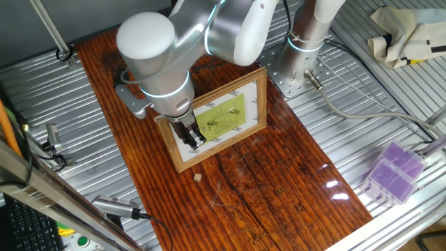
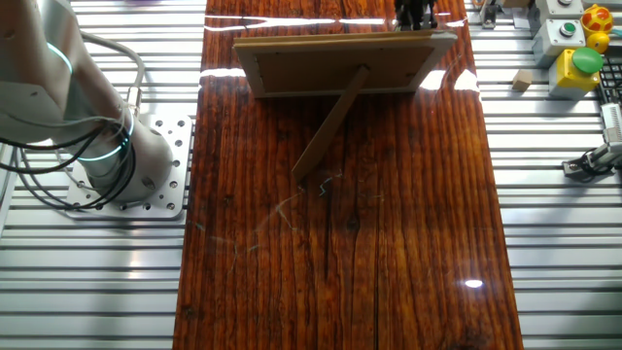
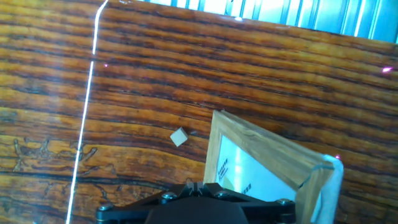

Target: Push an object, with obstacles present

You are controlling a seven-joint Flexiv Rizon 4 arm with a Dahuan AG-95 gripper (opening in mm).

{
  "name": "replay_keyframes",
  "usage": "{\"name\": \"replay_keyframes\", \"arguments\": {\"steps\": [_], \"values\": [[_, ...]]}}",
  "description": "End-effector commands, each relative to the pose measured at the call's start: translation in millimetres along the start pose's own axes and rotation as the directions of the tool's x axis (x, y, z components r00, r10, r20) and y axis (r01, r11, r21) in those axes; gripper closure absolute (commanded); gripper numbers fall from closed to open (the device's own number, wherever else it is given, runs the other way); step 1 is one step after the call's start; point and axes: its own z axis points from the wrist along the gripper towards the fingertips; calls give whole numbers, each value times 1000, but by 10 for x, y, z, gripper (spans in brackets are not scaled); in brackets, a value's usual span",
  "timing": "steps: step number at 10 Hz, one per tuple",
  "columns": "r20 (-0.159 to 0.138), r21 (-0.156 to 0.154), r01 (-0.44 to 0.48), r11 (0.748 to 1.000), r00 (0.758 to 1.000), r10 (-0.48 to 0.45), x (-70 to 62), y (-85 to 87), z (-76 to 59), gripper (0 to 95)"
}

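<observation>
On the table [image 1: 293, 188], the cube [image 1: 198, 178] sits just off the picture frame's [image 1: 259, 104] lower corner, apart from it. End effector [image 1: 194, 136] hovers above the frame's lower edge, fingers look pressed together, gripping nothing, probably for a poke. Frame stands propped on its rear strut [image 2: 330, 126].

My arm [image 1: 209, 42]: glossy silver-grey rounded housings, glowing cyan joint rings, bolted perforated base plate [image 2: 146, 185], black cables, black gripper [image 1: 194, 137].
</observation>
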Motion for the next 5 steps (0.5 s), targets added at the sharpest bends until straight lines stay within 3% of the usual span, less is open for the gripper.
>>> {"name": "replay_keyframes", "arguments": {"steps": [1,3,5], "values": [[-2,-2,-6,1000,1000,6,2,-2,3,950],[-32,-5,-14,1000,999,14,2,-2,3,950],[-41,-6,-3,1000,999,3,2,-2,3,950]]}}
